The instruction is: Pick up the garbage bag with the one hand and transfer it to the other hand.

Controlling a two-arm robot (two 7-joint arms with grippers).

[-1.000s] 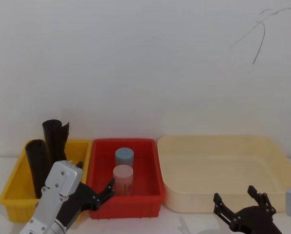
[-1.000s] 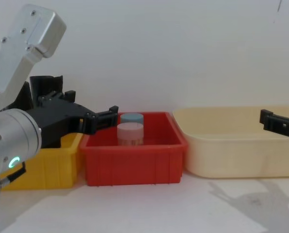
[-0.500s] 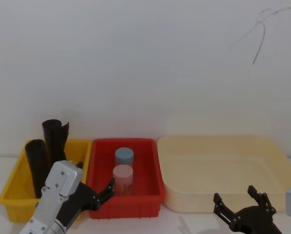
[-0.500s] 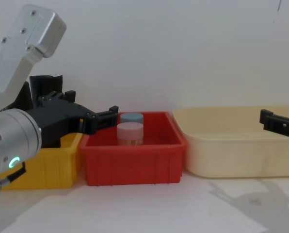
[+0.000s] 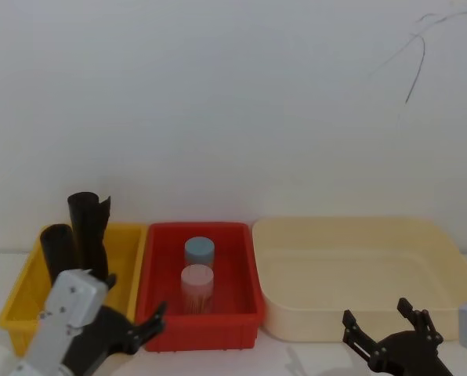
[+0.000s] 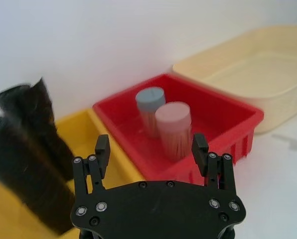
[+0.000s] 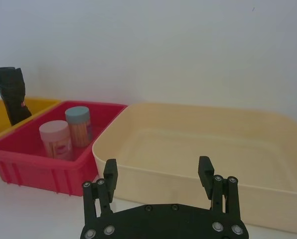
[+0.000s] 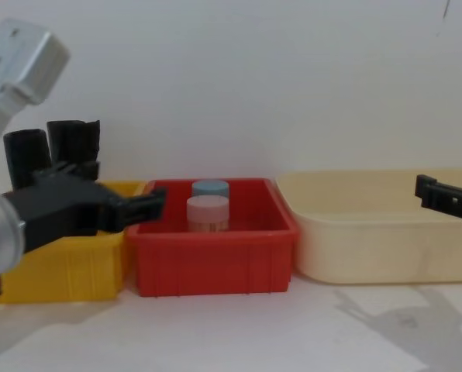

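Note:
The garbage bag [image 5: 57, 252] is the smooth black roll with a flat top, standing upright at the left of the yellow bin [image 5: 18, 315]; it also shows as garbage bag [image 8: 25, 155] and large in the left wrist view as garbage bag [image 6: 24, 179]. A kinked black roll [image 5: 88, 227] with a ragged top stands just behind and right of it. My left gripper [image 5: 135, 298], also left gripper [image 6: 151, 144], is open and empty. It hovers in front of the seam between the yellow and red bins, apart from the bag. Low at the right, my right gripper [image 5: 377, 312] is open and empty before the cream tray.
The red bin [image 5: 245, 274] holds a blue-lidded jar [image 5: 200, 251] and a pink-lidded jar [image 5: 197, 283]. A wide cream tray [image 5: 359, 274] sits to its right, seen close in the right wrist view behind the right gripper [image 7: 157, 167]. A white wall stands close behind the bins.
My left gripper has drawn back toward me and to the left, away from the red bin, and remains open. The right gripper has not moved.

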